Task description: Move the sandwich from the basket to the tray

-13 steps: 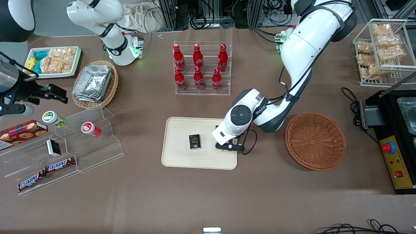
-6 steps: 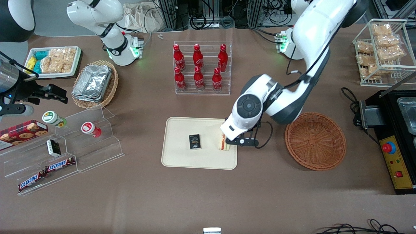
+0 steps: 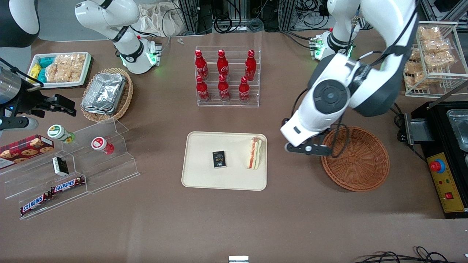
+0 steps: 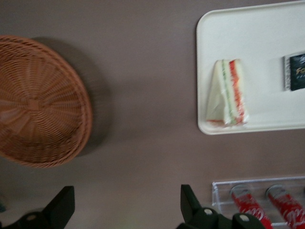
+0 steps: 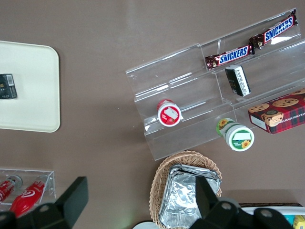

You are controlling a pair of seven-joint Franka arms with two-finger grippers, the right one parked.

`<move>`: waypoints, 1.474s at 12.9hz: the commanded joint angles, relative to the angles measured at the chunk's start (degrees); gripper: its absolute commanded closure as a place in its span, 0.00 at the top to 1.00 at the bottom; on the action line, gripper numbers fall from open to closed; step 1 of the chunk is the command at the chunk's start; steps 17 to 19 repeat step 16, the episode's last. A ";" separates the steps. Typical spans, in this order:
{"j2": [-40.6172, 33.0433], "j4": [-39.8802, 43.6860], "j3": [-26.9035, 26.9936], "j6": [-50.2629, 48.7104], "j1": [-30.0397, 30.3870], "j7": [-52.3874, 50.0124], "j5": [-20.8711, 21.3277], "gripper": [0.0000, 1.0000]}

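Note:
The sandwich (image 3: 255, 153) (image 4: 228, 94), a pale wedge with red and green filling, lies on the cream tray (image 3: 204, 175) (image 4: 267, 28) at the edge nearest the round brown basket (image 3: 355, 159) (image 4: 38, 102). The basket holds nothing. My gripper (image 3: 306, 147) (image 4: 126, 205) hangs high above bare table between the tray and the basket, by the basket's rim. It is open, with its fingers (image 4: 189, 202) wide apart and nothing between them.
A small black packet (image 3: 219, 159) (image 4: 298, 71) also lies on the tray. A clear rack of red cola bottles (image 3: 226, 77) stands farther from the front camera than the tray. A black machine (image 3: 444, 153) sits at the working arm's end of the table.
The gripper let go of the sandwich on the tray, rose, and drew away toward the basket. The sandwich now lies uncovered on the tray.

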 commanded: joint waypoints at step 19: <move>-16.43 -1.01 0.02 -14.44 25.93 15.86 -1.89 1.00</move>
